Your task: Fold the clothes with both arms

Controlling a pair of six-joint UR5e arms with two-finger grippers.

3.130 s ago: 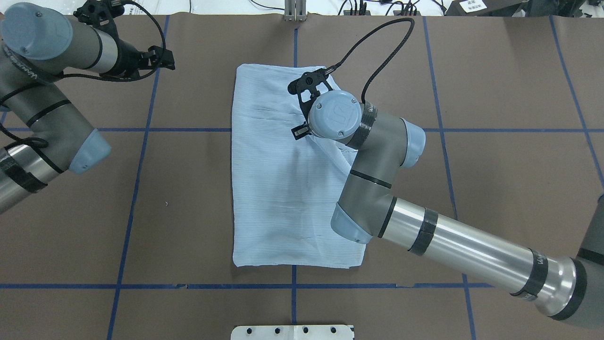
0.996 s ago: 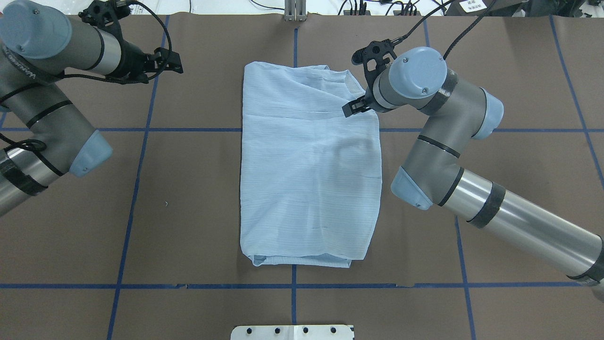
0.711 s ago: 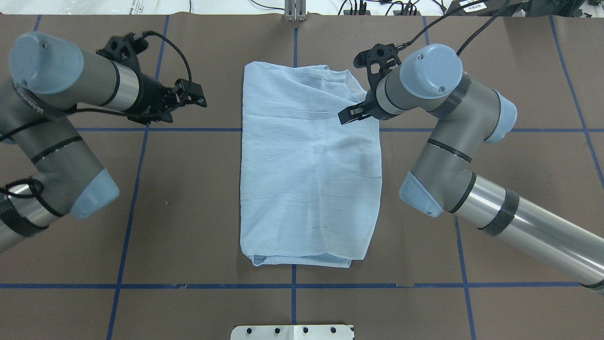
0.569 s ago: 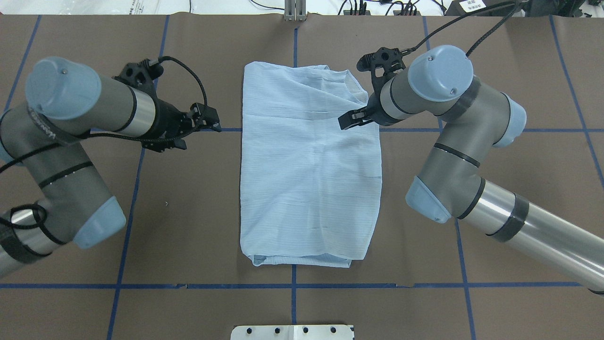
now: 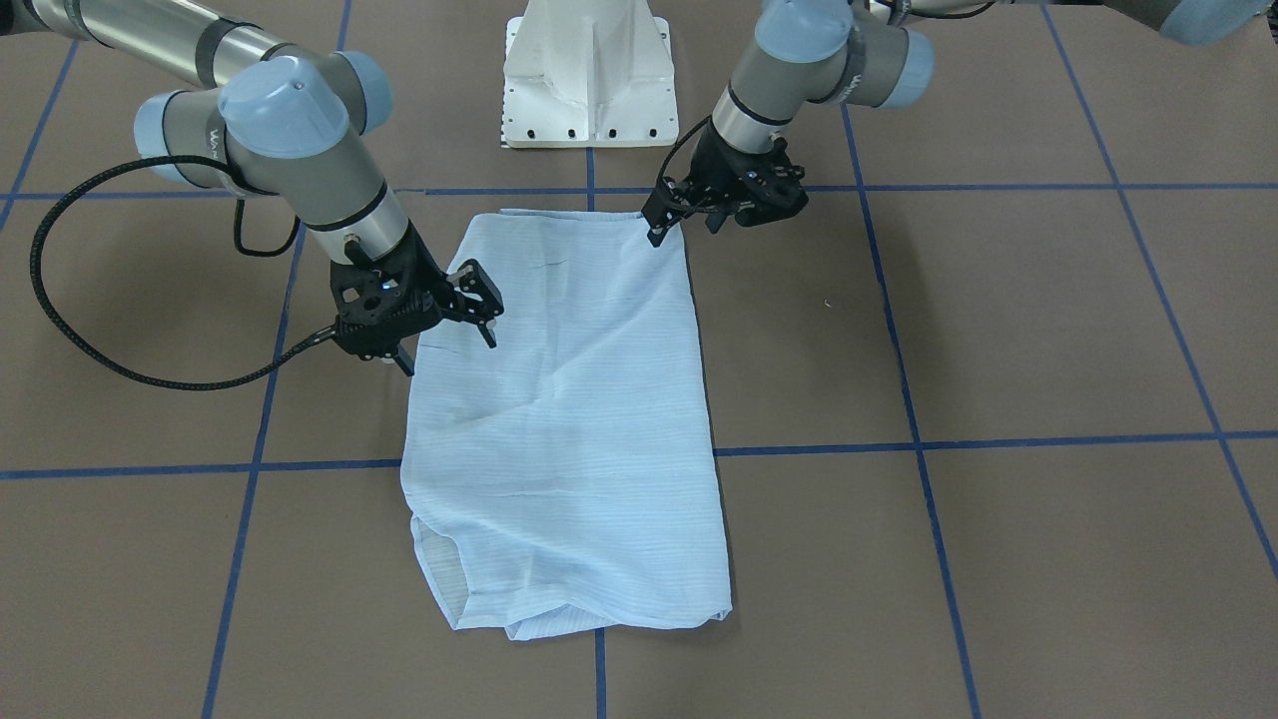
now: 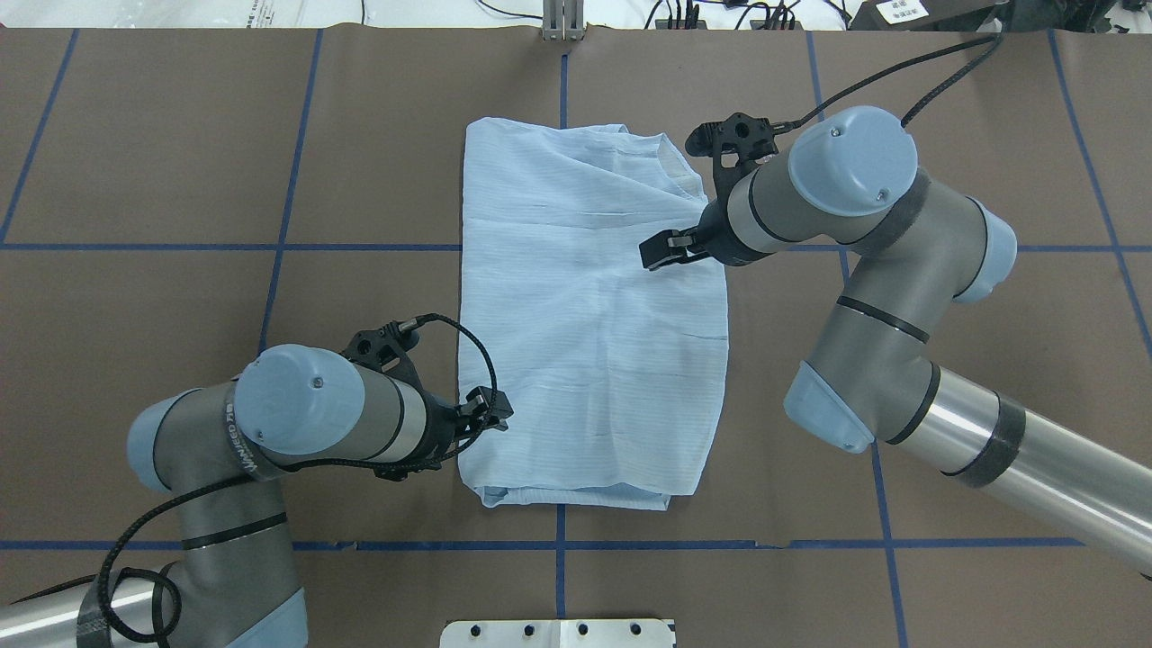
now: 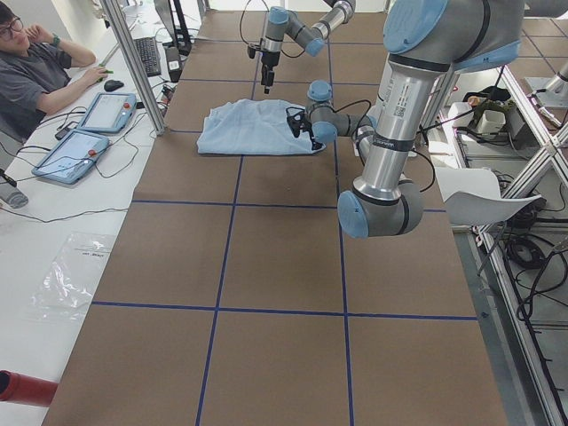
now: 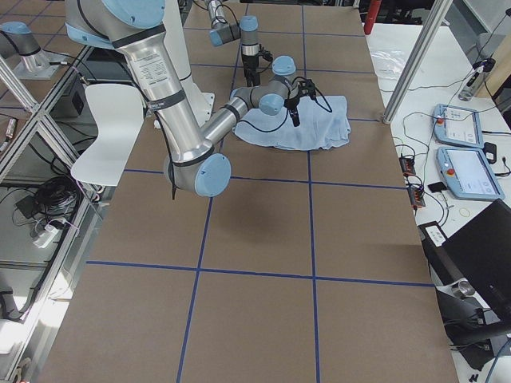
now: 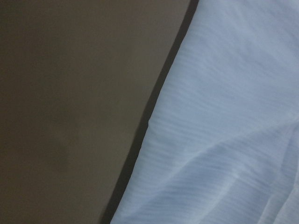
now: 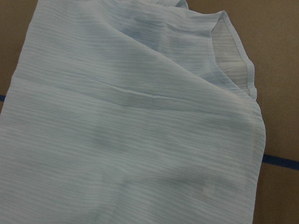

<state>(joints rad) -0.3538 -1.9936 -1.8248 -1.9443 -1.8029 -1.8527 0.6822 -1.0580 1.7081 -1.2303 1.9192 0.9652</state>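
Now, pale-blue shirt (image 6: pixel 585 360) folded long at frame centre, right gripper (image 6: pixel 652 252) — jaws wide — over its upper right edge, left gripper (image 6: pixel 493 412) spread too, at lower left corner.

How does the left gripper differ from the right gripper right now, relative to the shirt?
The left gripper is at the shirt's left edge, by the corner nearest the robot. The right gripper is over the fabric, farther out and inside the right edge. Both look open, holding nothing.
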